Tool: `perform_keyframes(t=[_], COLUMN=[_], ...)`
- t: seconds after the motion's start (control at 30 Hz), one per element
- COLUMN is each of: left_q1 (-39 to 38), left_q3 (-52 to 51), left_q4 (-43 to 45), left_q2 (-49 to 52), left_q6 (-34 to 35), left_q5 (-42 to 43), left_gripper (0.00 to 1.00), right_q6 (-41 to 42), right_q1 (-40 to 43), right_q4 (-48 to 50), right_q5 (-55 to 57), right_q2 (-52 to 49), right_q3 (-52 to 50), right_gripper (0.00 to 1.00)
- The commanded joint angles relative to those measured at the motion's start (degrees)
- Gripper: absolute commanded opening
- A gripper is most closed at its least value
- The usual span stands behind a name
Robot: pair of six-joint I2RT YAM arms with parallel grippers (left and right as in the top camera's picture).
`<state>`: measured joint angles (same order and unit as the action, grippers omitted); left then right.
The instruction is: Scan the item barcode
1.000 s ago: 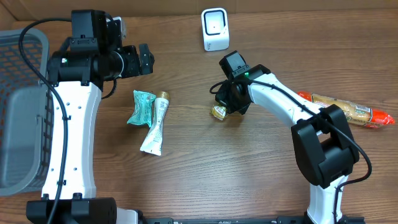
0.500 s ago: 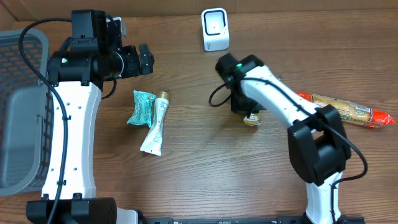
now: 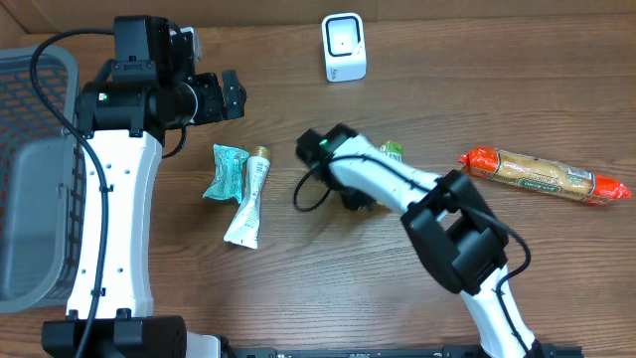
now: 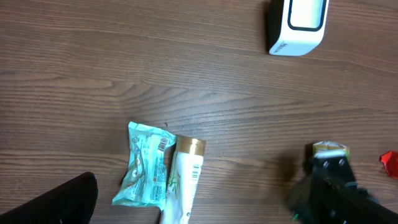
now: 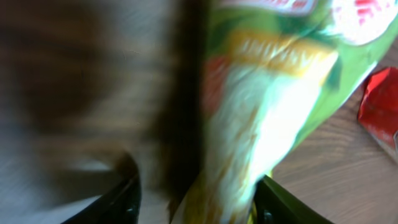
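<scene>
On my wooden surface [image 3: 298,298] I see a white scanner [image 3: 344,47] at the far edge, a teal packet [image 3: 224,172] touching a white tube [image 3: 248,202], and a long red-ended package [image 3: 542,174] to the right.

**Other goods on the wooden tabletop [image 3: 328,288]**

A teal packet [image 3: 225,171] lies left of centre, touching a white tube [image 3: 248,204] with a gold cap on its right. A long sausage pack [image 3: 542,175] with red ends lies far right. A grey mesh basket [image 3: 52,58] stands at the left edge.
</scene>
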<state>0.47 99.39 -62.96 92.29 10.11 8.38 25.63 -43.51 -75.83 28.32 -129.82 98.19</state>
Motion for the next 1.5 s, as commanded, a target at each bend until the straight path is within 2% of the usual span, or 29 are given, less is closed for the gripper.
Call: perform_keyframes(t=[0.0, 0.07, 0.17, 0.37, 0.47, 0.6, 0.7, 0.93, 1.13, 1.2, 1.33, 1.43, 1.47], left_q1=[-0.13, -0.13, -0.13, -0.13, -0.13, -0.13, -0.13, -0.13, -0.13, -0.13, -0.13, -0.13, -0.13], left_q3=[0.52, 0.52, 0.52, 0.52, 0.52, 0.52, 0.52, 0.52, 0.52, 0.52, 0.52, 0.52, 0.52], left_q4=[0.17, 0.17, 0.17, 0.17, 0.17, 0.17, 0.17, 0.17, 0.17, 0.17, 0.17, 0.17, 0.17], left_q2=[-0.15, -0.15, -0.15, -0.15, -0.15, -0.15, -0.15, -0.15, -0.15, -0.15, -0.15, -0.15, -0.15], left_q6=[-1.31, -1.31, -1.31, -1.31, -1.31, -1.31, -1.31, -1.29, -1.31, -1.31, -1.31, -1.31, -1.31], left_q5=[0.44, 0.44, 0.44, 0.42, 0.44, 0.44, 0.44, 0.44, 0.44, 0.44, 0.44, 0.44, 0.44], left_gripper=[0.99, 0.99, 1.00, 1.00, 0.99, 0.99, 1.00, 0.99, 0.99, 0.99, 1.00, 1.00, 1.00], right_q6=[-0.24, -0.22, -0.07, 10.62, 16.68, 15.43, 8.48, 1.84, 1.51, 1.51, 1.53, 1.51, 1.49], right_q1=[-3.87, -5.55, -7.21, -5.33, -2.25, 3.87, 8.79, 12.41, 12.07, 12.13, 12.13, 12.13, 12.13], right_q4=[-1.27, -1.99, -3.23, -9.49, -11.82, -11.69, -9.49, -0.39, 4.04, 4.22, 3.80, 3.96, 4.35], right_q5=[-1.14, -1.14, -0.98, -0.96, -2.51, -12.44, -22.93, -39.12, -38.97, -37.83, -32.92, -28.92, -26.95], right_q2=[-0.17, -0.17, -0.15, 1.99, 5.22, 7.37, 7.34, 7.34, 7.34, 7.34, 7.34, 7.34, 7.34], right_q3=[0.48, 0.55, 1.97, 11.28, 14.34, 14.29, 11.19, -0.79, -5.99, -6.71, -7.58, -7.93, -7.93], right_gripper=[0.69, 0.77, 0.78, 0.80, 0.87, 1.00, 1.00, 1.00, 1.00, 0.99, 0.87, 0.73, 0.64])
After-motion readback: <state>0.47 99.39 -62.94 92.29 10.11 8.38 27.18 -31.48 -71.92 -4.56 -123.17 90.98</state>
